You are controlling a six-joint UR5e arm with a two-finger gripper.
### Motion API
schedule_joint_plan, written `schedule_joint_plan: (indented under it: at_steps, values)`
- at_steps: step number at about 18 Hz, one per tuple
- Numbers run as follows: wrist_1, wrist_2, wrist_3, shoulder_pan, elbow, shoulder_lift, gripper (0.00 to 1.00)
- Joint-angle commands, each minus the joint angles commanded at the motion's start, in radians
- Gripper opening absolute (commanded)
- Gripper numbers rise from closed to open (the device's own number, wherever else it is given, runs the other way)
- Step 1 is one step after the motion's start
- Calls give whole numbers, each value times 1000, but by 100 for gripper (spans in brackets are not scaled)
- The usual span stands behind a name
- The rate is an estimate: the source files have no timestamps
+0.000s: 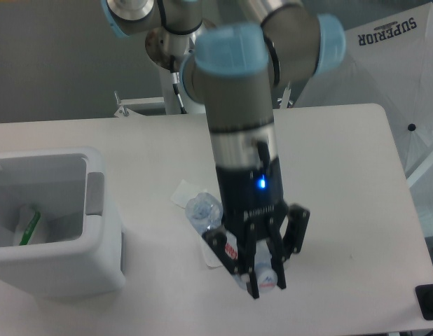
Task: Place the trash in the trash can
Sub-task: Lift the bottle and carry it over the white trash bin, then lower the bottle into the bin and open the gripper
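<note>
The crushed clear plastic bottle with a red label hangs tilted above the table's middle. My gripper is raised close to the camera and is shut on the bottle's capped end. A small white scrap lies on the table just left of the bottle's other end. The white trash can stands at the left, well apart from the gripper. Inside it lies a translucent bag with a green strip. A white edge shows beneath the bottle; I cannot tell what it is.
The white fabric printed "SUPERIOR" stands past the table's far right corner. A dark object sits at the bottom right edge. The arm's base post rises behind the table.
</note>
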Motion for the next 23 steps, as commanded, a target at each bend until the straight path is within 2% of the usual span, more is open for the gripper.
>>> schedule_joint_plan:
  at_steps: [7, 16, 23]
  values:
    - [0, 0, -6, -116, -2, 58, 29]
    - [0, 2, -17, -285, -20, 46, 29]
    - [-2, 3, -31, -344, -72, 40, 29]
